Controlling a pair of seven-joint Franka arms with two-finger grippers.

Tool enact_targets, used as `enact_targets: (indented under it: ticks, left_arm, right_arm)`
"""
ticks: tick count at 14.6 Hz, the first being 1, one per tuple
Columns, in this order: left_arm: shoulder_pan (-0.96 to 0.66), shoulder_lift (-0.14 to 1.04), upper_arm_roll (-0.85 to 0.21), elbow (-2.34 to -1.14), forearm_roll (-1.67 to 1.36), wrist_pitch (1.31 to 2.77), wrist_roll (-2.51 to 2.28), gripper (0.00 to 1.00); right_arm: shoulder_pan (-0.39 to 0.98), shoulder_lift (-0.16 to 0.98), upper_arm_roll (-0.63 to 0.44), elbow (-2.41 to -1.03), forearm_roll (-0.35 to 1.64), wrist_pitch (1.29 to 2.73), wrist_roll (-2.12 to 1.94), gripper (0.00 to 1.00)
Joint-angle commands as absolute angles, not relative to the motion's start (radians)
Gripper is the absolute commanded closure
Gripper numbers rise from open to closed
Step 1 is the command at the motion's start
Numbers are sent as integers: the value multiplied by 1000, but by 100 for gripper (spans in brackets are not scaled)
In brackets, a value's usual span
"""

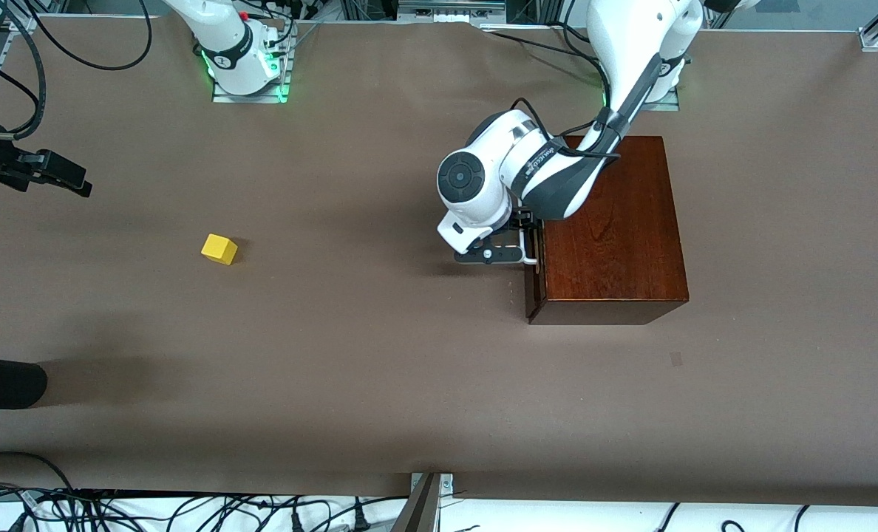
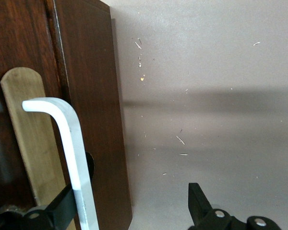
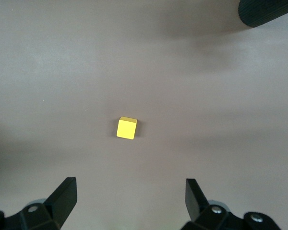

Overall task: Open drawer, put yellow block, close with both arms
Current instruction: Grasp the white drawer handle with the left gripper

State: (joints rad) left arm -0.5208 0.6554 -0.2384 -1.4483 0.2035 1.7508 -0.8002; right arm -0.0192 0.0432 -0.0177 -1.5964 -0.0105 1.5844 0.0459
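The dark wooden box (image 1: 616,229) stands toward the left arm's end of the table. Its drawer (image 1: 535,284) faces the right arm's end and looks shut. My left gripper (image 1: 522,240) is at the drawer's white loop handle (image 2: 73,158). It is open, with one finger (image 2: 62,211) between the handle and the drawer front and the other (image 2: 199,201) out over the table. The yellow block (image 1: 219,249) lies alone on the table nearer the right arm's end. My right gripper (image 1: 69,177) hangs open and empty. In the right wrist view it (image 3: 129,191) looks down on the block (image 3: 126,128).
A brown mat (image 1: 380,355) covers the table. A black rounded object (image 1: 3,380) juts in at the table's edge at the right arm's end, nearer the front camera than the block. Cables run along the table's front edge.
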Motion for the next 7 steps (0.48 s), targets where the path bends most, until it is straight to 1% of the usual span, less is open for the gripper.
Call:
enact_targets:
  ticks: [1,7]
  left_arm:
    - [-529,678,-244,-1433,222,1770,-839,0]
    - [-532,693,-248,-1425,187,1787,-871,0]
  right_arm:
    - [-32,43,-2,-1594,-20,1586,58,0]
    - [-32,41,-3,-1592,-20,1586,58,0]
